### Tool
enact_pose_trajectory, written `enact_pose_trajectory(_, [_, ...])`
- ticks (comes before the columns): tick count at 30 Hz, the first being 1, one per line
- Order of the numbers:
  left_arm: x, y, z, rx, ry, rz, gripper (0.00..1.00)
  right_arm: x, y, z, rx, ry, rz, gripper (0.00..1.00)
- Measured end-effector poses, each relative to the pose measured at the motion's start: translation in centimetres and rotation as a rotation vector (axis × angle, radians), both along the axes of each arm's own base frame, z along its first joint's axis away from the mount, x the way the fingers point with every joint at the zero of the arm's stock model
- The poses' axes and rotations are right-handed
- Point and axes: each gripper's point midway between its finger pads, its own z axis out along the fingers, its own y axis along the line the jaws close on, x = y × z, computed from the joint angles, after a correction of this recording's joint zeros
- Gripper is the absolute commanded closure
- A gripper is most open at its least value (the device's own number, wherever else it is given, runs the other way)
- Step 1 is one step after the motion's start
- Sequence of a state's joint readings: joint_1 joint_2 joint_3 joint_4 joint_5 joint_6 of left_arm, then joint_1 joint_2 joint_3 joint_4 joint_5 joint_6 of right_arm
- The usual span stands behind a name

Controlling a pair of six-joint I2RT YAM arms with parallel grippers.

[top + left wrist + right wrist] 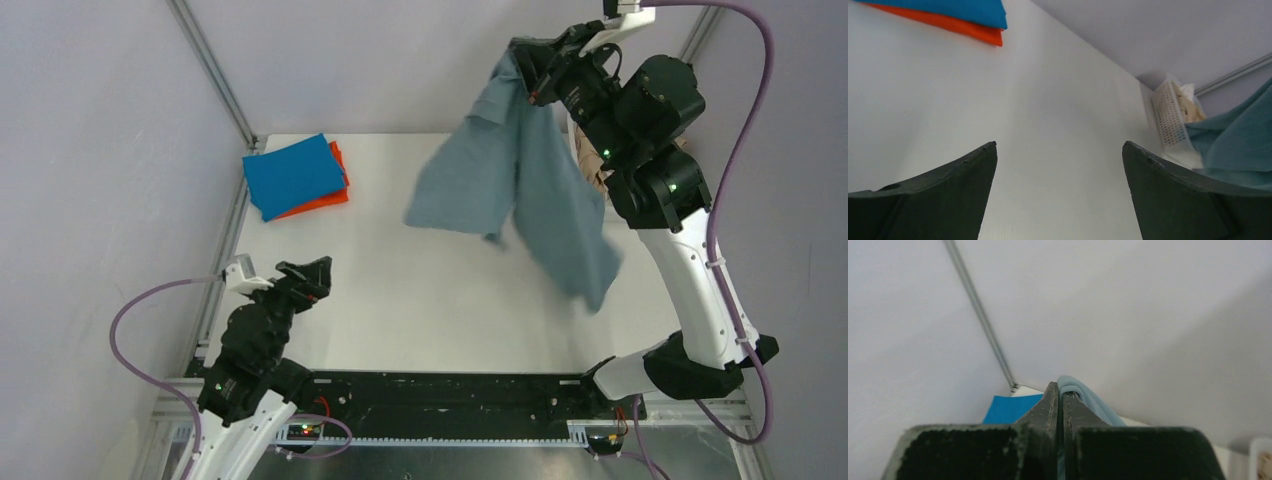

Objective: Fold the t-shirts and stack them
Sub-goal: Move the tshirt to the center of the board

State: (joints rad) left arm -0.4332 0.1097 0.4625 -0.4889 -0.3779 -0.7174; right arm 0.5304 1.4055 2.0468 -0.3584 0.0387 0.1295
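Top external view: my right gripper (527, 78) is raised high over the far right of the table (420, 320), fingers pressed together on a bunched edge of the grey-blue t-shirt (530, 190). The shirt hangs loose below it, spread in uneven folds; whether its lowest part touches the table, I cannot tell. Blue t-shirt (290, 172) lies folded on top of the orange t-shirt (322, 204) at the far left corner, an orange rim showing along two sides. My left gripper (310, 275) hovers low at near left, fingers spread wide, holding nothing. Left wrist view: white slatted basket (1168, 117) at the far right edge, beige cloth (1193, 107) inside.
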Motion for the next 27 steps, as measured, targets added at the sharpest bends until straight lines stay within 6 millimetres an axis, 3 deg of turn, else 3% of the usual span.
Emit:
enact_pose_trajectory(3, [-0.5,-0.1,1.5,-0.022,-0.04,-0.018,0.02,-1.8,2.4,1.8,0.01,-0.04,0.071,1.0])
enact_pose_trajectory(7, [-1.0,-0.1,2.7,-0.04,-0.079,-0.027,0.02,-3.2,5.3,2.3,-0.001,-0.059,0.144,1.0])
enact_pose_trajectory(12, [-1.6,0.2,3.4,-0.06,-0.106,-0.025,0.02,-3.8,7.5,1.2,-0.042,-0.051,0.157,1.0])
enact_pose_trajectory(16, [-1.8,0.3,3.1,-0.061,-0.1,-0.022,0.02,-2.9,7.7,-1.5,-0.085,-0.019,0.132,1.0])
enact_pose_trajectory(19, [-1.8,0.3,2.9,-0.062,-0.09,-0.021,0.02,-2.0,8.0,-5.1,-0.128,0.04,0.124,1.0])
enact_pose_trajectory(22, [-1.4,0.2,2.3,-0.051,-0.06,-0.016,0.02,-1.1,7.9,-10.8,-0.183,0.136,0.119,1.0])
enact_pose_trajectory(25, [-0.7,-0.1,1.1,-0.036,-0.003,-0.01,0.02,0.1,6.5,-18.3,-0.217,0.273,0.099,1.0])
enact_pose_trajectory(27, [0.0,-0.3,-0.6,-0.018,0.062,-0.004,0.02,1.2,4.5,-25.3,-0.229,0.425,0.056,1.0])
